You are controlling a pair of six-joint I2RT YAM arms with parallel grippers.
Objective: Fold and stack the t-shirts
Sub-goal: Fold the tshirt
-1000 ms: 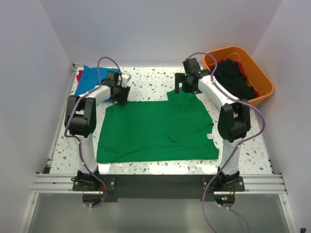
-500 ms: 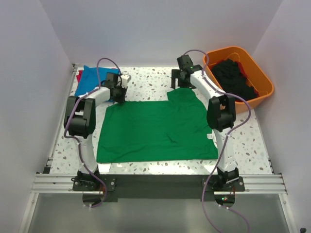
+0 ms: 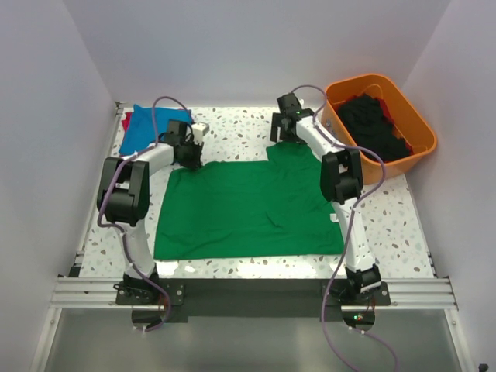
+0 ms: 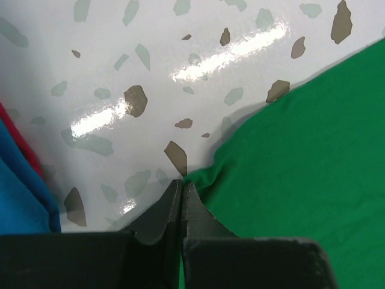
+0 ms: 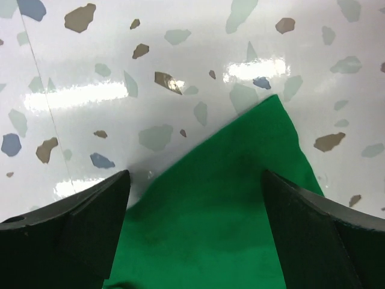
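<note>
risk 1: left gripper [image 4: 182, 186] has only a thin bite on the cloth edge, so the corner may slip out once it lifts
risk 2: right gripper [image 5: 194, 174] has not closed; if the left arm pulls alone, the green t-shirt [image 3: 248, 205] drags and skews instead of folding square
risk 3: a one-sided pull could shove cloth toward the blue t-shirt [image 3: 151, 124] at the table's [image 3: 232, 128] far left corner and disturb that stack (a sliver of red cloth [image 3: 125, 120] shows under it)
shirt position: spread flat mid-table, hem along the left side, collar toward the right
shirt vs left gripper: far-left shirt corner sits right at the fingertips, rest of the cloth runs off to its right
shirt vs right gripper: far-right sleeve corner lies between the two fingers [image 5: 90, 223], pointing away from the wrist, touching neither
left gripper state: jaws pressed fully together, apparently pinching the shirt's corner edge
right gripper state: jaws spread wide, holding nothing
other: black t-shirts [image 3: 372, 124] piled in the orange tub [image 3: 418, 132] at the far right corner, untouched
step judged: grabbing both far corners before the first fold
</note>
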